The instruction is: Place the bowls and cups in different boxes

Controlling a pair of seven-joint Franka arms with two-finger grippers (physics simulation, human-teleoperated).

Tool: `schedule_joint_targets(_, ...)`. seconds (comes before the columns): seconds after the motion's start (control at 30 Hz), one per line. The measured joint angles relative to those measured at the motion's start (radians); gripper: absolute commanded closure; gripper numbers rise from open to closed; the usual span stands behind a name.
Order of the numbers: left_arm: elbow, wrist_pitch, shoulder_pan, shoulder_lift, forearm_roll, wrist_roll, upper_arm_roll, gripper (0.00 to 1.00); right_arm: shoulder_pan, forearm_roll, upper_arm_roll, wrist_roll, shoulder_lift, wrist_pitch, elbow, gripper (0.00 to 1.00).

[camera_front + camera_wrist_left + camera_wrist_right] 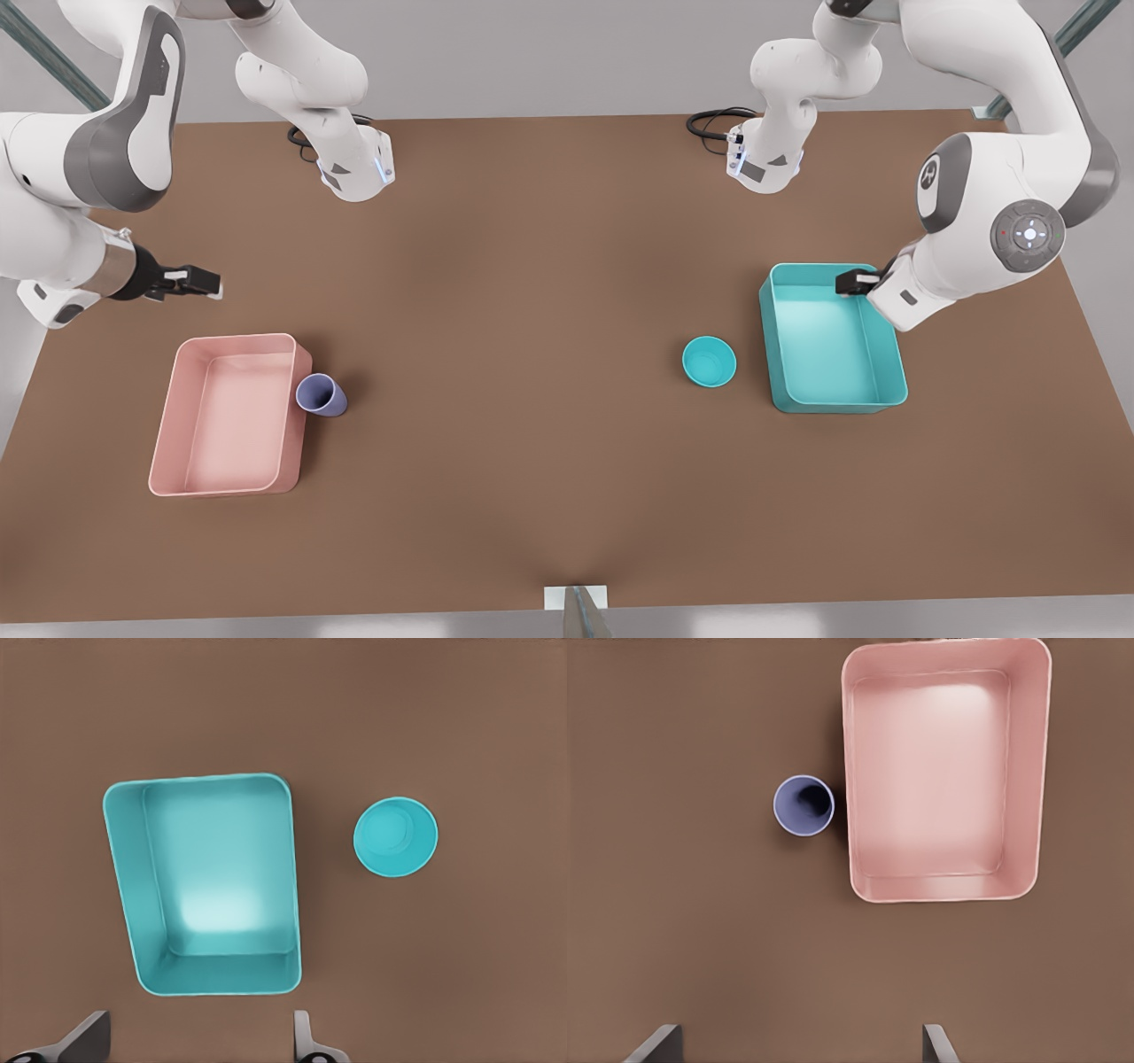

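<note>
The teal bowl (709, 361) (395, 836) stands upright on the brown table, just off the teal box (828, 341) (221, 868), which holds nothing. The lavender cup (321, 394) (804, 805) stands upright against the side of the pink box (232, 416) (930, 780), also with nothing inside. My left gripper (855, 282) (197, 1041) hovers open above the teal box's far edge, at the front view's right. My right gripper (208, 283) (797, 1045) hangs open behind the pink box, at the front view's left.
Both arm bases (354, 168) (766, 164) stand at the table's back edge, with black cables (709, 122) beside them. A small white bracket (576, 598) sits at the middle of the front edge. Bare tabletop stretches between the two boxes.
</note>
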Motion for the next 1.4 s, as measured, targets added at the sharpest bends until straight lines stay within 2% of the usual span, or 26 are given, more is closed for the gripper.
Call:
schedule_joint_targets(0.13,0.002,0.02,-0.011,0.035,0.003,-0.003,0.0,0.0,0.005,0.005,0.001,-0.005,0.036,0.02,0.006,0.0)
schedule_joint_targets(0.27,0.007,0.143,-0.224,0.263,0.13,-0.006,-0.008,0.0,0.166,0.002,0.001,0.006,0.204,0.103,0.055,0.0)
schedule_joint_targets(0.37,-0.039,0.302,-0.282,0.347,0.217,-0.008,-0.008,0.0,0.222,-0.008,0.0,0.035,0.312,0.209,0.027,0.0)
schedule_joint_targets(0.63,-0.241,0.666,-0.412,0.385,0.291,-0.037,-0.008,0.0,0.222,-0.042,-0.003,0.121,0.314,0.567,-0.194,0.0)
schedule_joint_targets(0.97,-0.428,0.797,-0.431,0.37,0.298,-0.159,-0.008,0.0,0.205,-0.046,-0.005,0.188,0.327,0.687,-0.331,0.0)
schedule_joint_targets(1.0,-0.434,0.807,-0.431,0.374,0.298,-0.171,-0.008,0.04,0.203,-0.046,-0.005,0.193,0.333,0.691,-0.333,0.0)
schedule_joint_targets(1.1,-0.439,0.837,-0.43,0.394,0.304,-0.209,-0.008,0.54,0.2,-0.045,-0.005,0.206,0.351,0.701,-0.331,0.0)
schedule_joint_targets(1.2,-0.439,0.854,-0.428,0.402,0.323,-0.255,-0.007,0.79,0.201,-0.045,-0.005,0.217,0.366,0.708,-0.326,0.0)
schedule_joint_targets(1.4,-0.415,0.83,-0.429,0.379,0.31,-0.306,-0.006,0.79,0.201,-0.046,-0.005,0.234,0.391,0.719,-0.323,0.0)
